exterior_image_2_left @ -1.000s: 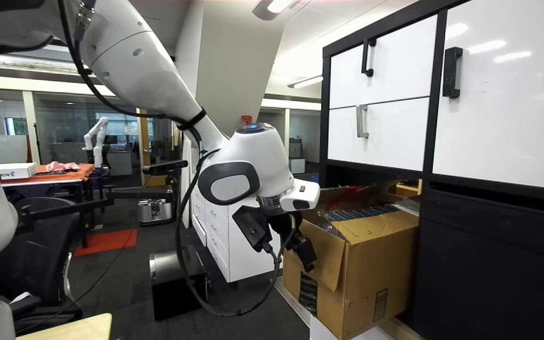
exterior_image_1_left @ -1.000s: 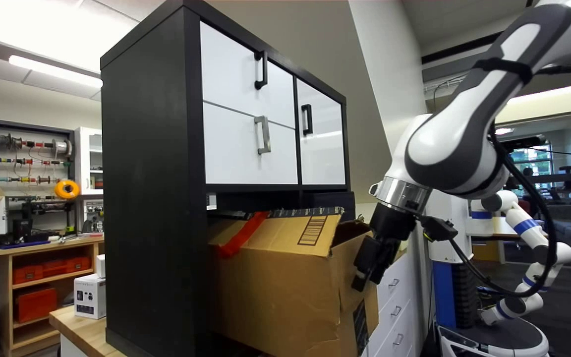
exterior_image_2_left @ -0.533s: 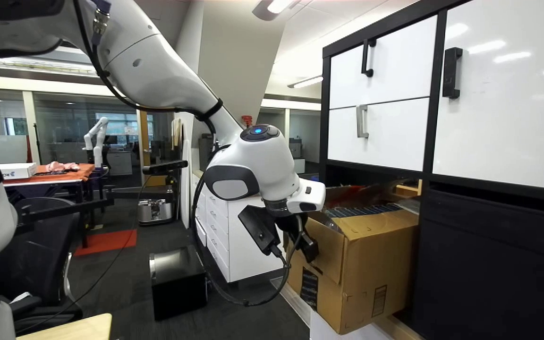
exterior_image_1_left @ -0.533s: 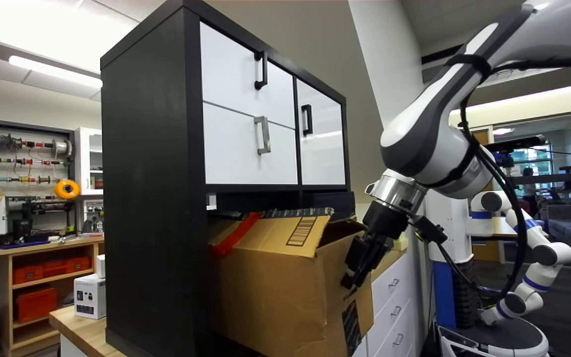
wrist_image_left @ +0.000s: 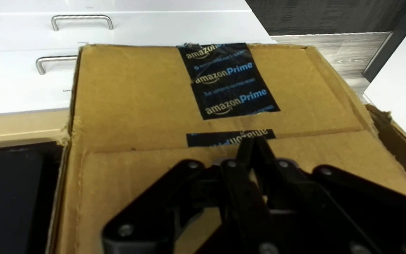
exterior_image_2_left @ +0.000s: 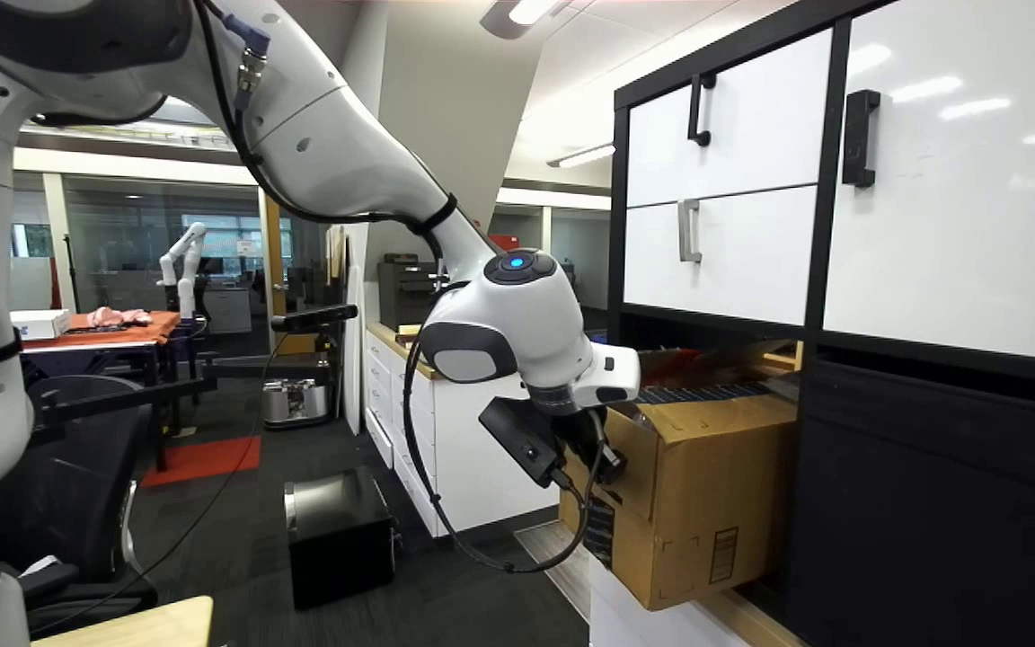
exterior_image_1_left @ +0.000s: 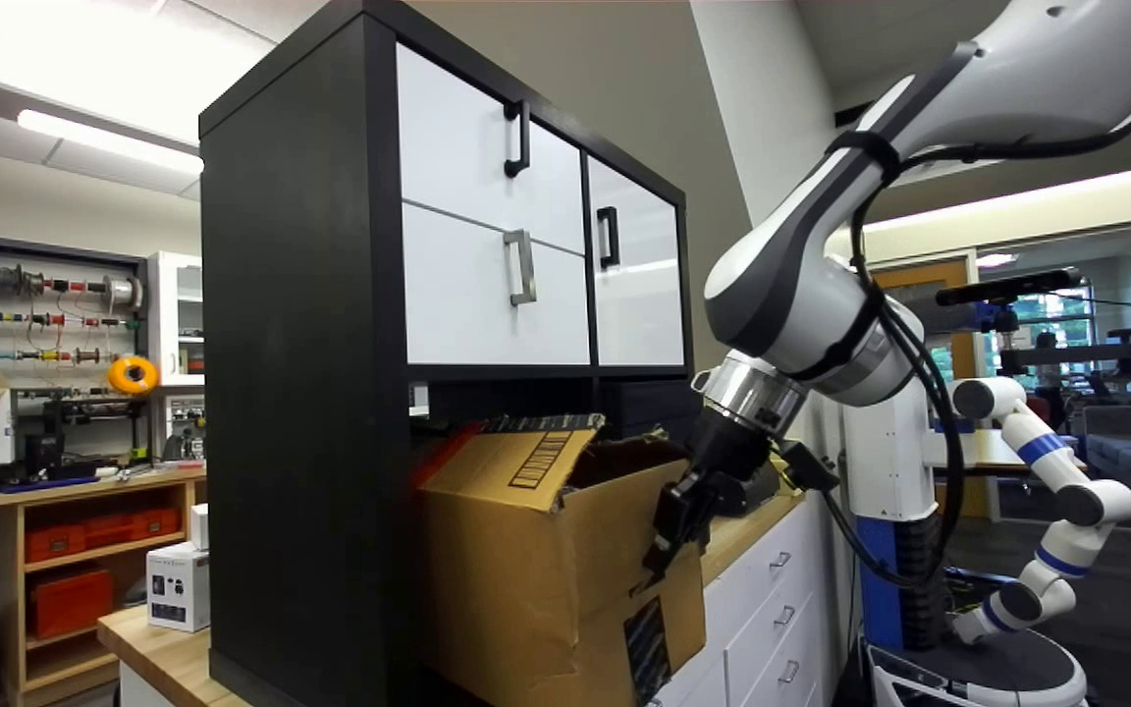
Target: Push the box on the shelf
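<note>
Far end of box (exterior_image_1_left: 526, 594) hidden, apparently inside shelf (exterior_image_1_left: 320, 353).

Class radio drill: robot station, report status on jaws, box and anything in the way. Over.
Jaws shut, at the taped side of the box. Box partly inside the shelf, outer end jutting out. Loose top flap might snag going in.

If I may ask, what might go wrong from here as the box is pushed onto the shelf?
The box overhangs the edge of the wooden counter, so it might tip. Its upward-sloping top flap could snag on the frame of the shelf. The gripper, apparently pressing the folded-down front flap, may slip or crumple it.
</note>
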Controlling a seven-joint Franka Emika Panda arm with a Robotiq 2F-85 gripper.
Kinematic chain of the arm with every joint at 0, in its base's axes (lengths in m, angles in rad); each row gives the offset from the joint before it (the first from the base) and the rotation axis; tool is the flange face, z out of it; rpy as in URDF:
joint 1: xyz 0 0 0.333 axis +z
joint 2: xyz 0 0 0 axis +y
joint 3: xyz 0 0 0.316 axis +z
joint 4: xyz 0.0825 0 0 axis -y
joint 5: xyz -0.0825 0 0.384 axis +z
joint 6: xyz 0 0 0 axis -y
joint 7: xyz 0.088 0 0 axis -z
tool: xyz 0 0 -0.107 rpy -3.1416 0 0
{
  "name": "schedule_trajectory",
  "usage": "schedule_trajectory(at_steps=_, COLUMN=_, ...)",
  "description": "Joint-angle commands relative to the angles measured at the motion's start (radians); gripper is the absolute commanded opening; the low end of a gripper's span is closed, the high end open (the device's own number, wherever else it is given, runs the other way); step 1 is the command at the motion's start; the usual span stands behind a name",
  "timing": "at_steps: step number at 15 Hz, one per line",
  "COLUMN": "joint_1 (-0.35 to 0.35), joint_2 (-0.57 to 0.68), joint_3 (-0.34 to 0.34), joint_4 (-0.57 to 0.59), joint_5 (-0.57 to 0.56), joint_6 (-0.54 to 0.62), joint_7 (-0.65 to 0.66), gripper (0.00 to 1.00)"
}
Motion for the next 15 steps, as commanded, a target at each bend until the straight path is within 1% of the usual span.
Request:
schedule_trajectory(at_steps=1, joint_1=0.000, joint_2=0.096, joint_3=0.025, joint_4=0.131, joint_5=0.032, joint_6=0.052, joint_7=-0.058, gripper=0.01)
schedule_trajectory(at_steps=6, joint_1=-0.008, joint_2=0.183, joint_3=0.042, joint_4=0.247, joint_5=0.010, joint_6=0.057, joint_7=-0.084, gripper=0.01)
schedule_trajectory(at_steps=12, joint_1=-0.015, joint_2=0.273, joint_3=0.033, joint_4=0.372, joint_5=-0.011, joint_6=0.045, joint_7=-0.112, gripper=0.01)
schedule_trajectory(at_steps=15, joint_1=-0.018, joint_2=0.301, joint_3=0.025, joint_4=0.417, joint_5=-0.013, joint_6=0.040, joint_7=-0.115, gripper=0.01)
